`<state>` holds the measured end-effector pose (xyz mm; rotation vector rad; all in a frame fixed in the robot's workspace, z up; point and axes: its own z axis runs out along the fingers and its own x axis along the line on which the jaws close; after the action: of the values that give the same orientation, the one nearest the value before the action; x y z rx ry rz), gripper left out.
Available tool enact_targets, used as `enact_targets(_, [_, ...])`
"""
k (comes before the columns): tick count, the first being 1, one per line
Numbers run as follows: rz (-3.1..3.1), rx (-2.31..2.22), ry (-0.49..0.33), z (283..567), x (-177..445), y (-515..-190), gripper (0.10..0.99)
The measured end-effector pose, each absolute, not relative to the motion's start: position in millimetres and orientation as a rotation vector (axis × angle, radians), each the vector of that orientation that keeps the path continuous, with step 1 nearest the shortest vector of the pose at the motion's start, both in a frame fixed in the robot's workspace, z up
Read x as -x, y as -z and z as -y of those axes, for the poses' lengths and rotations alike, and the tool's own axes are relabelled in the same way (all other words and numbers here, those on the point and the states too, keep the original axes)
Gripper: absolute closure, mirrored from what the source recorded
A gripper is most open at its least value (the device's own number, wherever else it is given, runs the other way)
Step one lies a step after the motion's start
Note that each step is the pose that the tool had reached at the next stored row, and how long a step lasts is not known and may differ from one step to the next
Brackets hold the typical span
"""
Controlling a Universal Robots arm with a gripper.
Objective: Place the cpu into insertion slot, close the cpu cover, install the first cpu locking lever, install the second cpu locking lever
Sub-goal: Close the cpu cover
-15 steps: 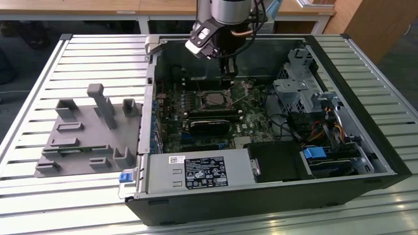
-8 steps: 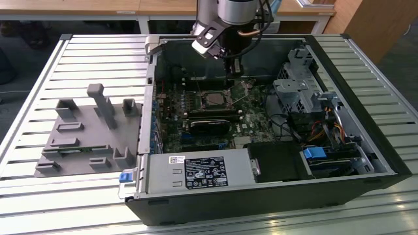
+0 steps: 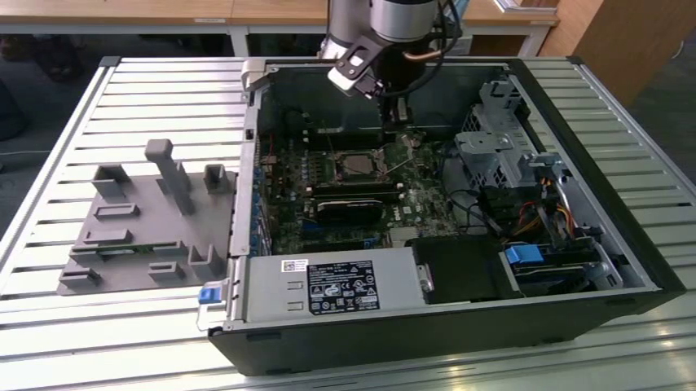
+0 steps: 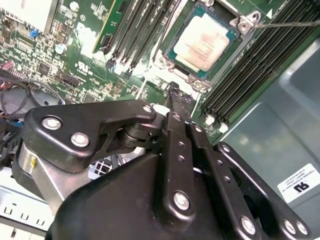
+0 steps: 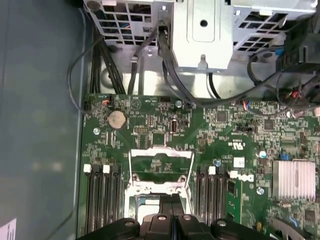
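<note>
Claw [image 4: 175,96] of black metal links, tips pressed together on nothing, at one o'clock of small square dark metal-rimmed insertion slot [image 3: 357,165] in the exterior view. Small flat silver-grey square cpu [image 4: 202,42] seated in that slot. Thin silver square-frame cpu cover [image 5: 161,153] swung open, off the chip.
</note>
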<state>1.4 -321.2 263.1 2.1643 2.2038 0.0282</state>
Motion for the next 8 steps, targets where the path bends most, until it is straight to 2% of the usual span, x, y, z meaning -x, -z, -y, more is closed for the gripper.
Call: enact_targets(8, [-2.245,-2.122,-0.029,318.9,-7.3,-259.1,0.980])
